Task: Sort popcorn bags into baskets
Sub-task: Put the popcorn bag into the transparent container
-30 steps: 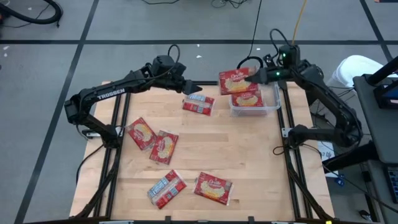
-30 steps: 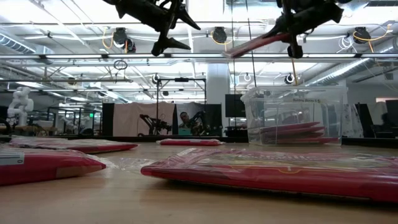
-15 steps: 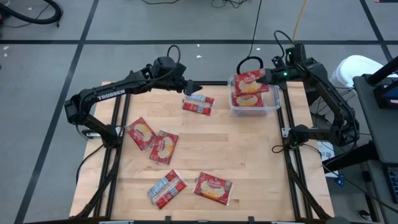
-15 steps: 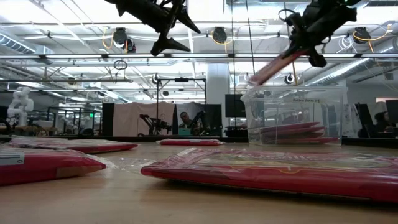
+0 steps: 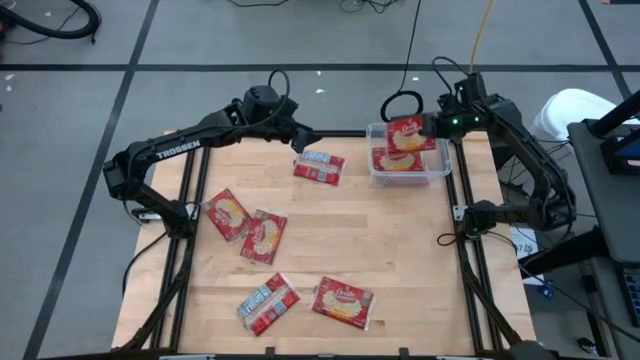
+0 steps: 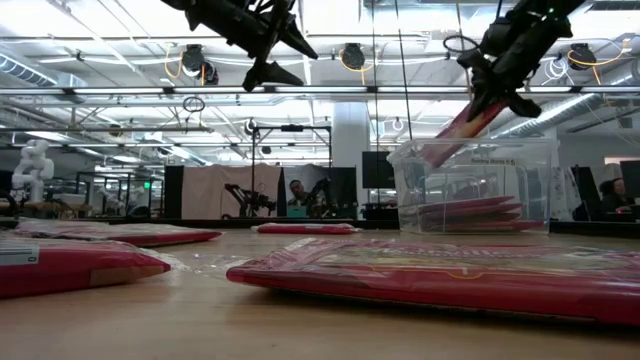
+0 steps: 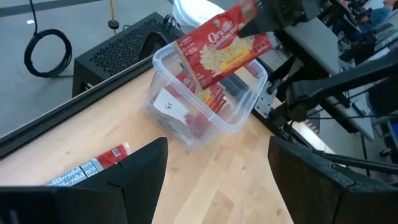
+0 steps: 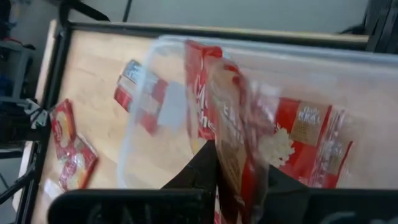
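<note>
Right gripper (image 5: 428, 126) above the tub (image 5: 441, 172) at the table's (image 5: 400, 250) far right corner, jaws pinched on one edge of a bag (image 5: 404, 133) that hangs tilted with its lower end already inside the rim; other bags (image 5: 396, 161) lie flat in the tub. Left gripper (image 5: 300, 140) hovers with jaws wide apart and empty, just beside a bag lying back-side up (image 5: 319, 167) near the tub. Four more bags rest on the table: two overlapping at the left (image 5: 246, 225) and two near the front edge (image 5: 305, 301). The held bag keeps nearly flat while gripped by a single edge, which suggests a light, fairly stiff packet; its glossy wrapper is probably slippery, so a grip on the edge seam, well onto the packet, looks safest. Bags lying flat offer little to catch, and a jaw would likely need to slide under one short edge.
</note>
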Robot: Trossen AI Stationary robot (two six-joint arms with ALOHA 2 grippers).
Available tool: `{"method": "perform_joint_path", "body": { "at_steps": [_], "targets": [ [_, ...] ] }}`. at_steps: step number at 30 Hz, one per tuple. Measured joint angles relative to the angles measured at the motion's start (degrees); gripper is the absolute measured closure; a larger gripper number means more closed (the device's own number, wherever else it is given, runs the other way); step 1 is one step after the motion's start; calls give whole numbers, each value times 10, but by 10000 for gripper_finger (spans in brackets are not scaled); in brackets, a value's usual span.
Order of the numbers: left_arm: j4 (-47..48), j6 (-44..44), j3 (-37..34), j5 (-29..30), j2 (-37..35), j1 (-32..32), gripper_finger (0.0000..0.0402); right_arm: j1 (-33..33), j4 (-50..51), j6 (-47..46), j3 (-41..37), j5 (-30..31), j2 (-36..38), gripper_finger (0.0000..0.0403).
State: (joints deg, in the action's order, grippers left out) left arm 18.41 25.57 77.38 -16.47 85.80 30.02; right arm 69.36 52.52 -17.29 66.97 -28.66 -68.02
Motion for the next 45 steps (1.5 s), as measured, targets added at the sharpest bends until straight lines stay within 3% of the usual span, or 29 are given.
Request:
{"method": "perform_joint_path", "body": {
  "at_steps": [12,20,35,40,45],
  "targets": [
    [-1,2,0,0,0,-1,119,-8,11,2,-11,-12,-24,381],
    [-2,-20,0,0,0,-1,119,-9,8,22,-11,30,-34,381],
    [-2,-18,0,-1,0,-1,119,-12,-20,26,-11,45,-85,379],
    [-1,-11,0,-1,0,-4,119,-12,-3,30,-11,73,-82,352],
    [-1,-12,0,-2,0,-13,119,-15,4,19,-11,95,-81,293]
  ]
}}
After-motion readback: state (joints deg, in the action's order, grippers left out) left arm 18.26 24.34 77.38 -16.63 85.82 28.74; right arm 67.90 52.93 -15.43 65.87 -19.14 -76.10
